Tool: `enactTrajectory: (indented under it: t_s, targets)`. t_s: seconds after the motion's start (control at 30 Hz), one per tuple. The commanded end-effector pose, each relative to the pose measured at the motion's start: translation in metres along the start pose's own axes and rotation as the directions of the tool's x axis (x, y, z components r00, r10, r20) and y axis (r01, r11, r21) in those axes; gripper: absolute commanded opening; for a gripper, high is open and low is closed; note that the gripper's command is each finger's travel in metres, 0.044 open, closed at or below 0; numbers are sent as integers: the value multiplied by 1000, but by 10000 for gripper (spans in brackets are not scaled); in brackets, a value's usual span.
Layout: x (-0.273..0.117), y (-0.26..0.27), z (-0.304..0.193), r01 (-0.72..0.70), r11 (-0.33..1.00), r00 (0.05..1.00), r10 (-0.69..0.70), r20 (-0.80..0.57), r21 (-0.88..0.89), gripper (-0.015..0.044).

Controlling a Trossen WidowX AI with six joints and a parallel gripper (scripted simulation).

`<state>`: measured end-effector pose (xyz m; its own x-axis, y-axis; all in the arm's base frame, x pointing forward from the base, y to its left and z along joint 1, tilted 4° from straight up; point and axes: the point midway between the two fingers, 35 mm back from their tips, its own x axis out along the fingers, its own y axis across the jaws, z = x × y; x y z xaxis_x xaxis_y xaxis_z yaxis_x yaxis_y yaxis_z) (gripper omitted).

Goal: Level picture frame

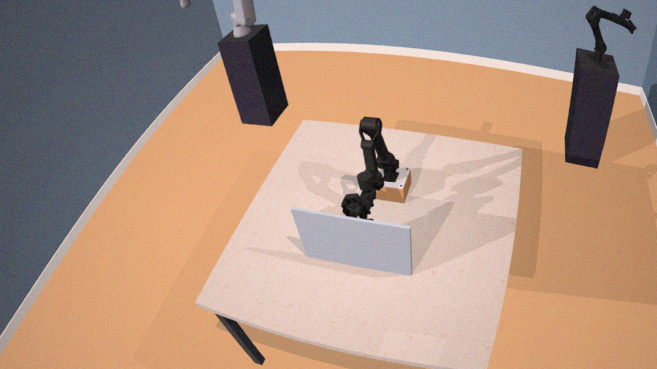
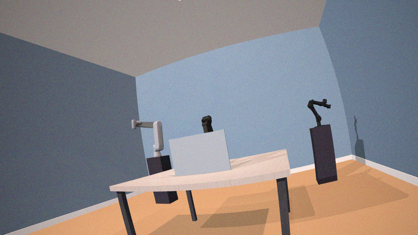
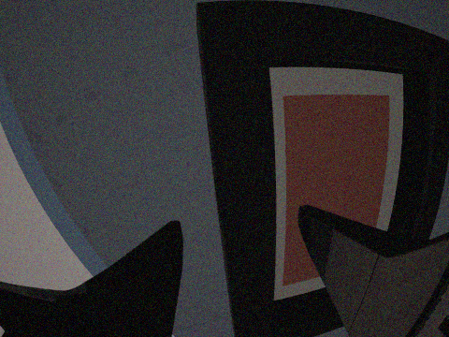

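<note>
The picture frame [image 3: 245,140], black with a pale mat and a red picture, shows large in the wrist view against the panel's face; its right part runs toward the image edge. Its tilt is hard to judge from this angled view, and the screw is hidden. My gripper [image 3: 240,223] is open. In the image its left finger is outside the frame's left bar and its right finger overlaps the red picture; no contact shows, and the depth cannot be told. In the top and exterior views the upright panel [image 1: 357,242] [image 2: 200,153] hides the frame and the fingertips.
The panel stands on the pale table [image 1: 328,306] [image 2: 260,167]. My arm's orange base block [image 1: 392,195] is behind it. A grey arm [image 1: 243,4] [image 2: 158,137] and a black arm [image 1: 597,29] [image 2: 314,112] stand on dark pedestals beyond the table.
</note>
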<state>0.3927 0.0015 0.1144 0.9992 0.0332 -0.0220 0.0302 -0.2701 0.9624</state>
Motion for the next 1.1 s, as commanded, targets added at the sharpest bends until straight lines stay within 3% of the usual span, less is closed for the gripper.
enactTrajectory:
  t_s: [0.0,0.07,0.3,0.57,1.07]
  targets:
    - [0,-1,1,1,1000,1000,-1,5,-5,260]
    - [0,-1,1,1,1000,1000,-1,5,-5,260]
    - [0,-1,1,1,1000,1000,-1,5,-5,76]
    - [0,-1,1,1,1000,1000,-1,5,-5,0]
    - [0,2,1,1,1000,1000,-1,5,-5,0]
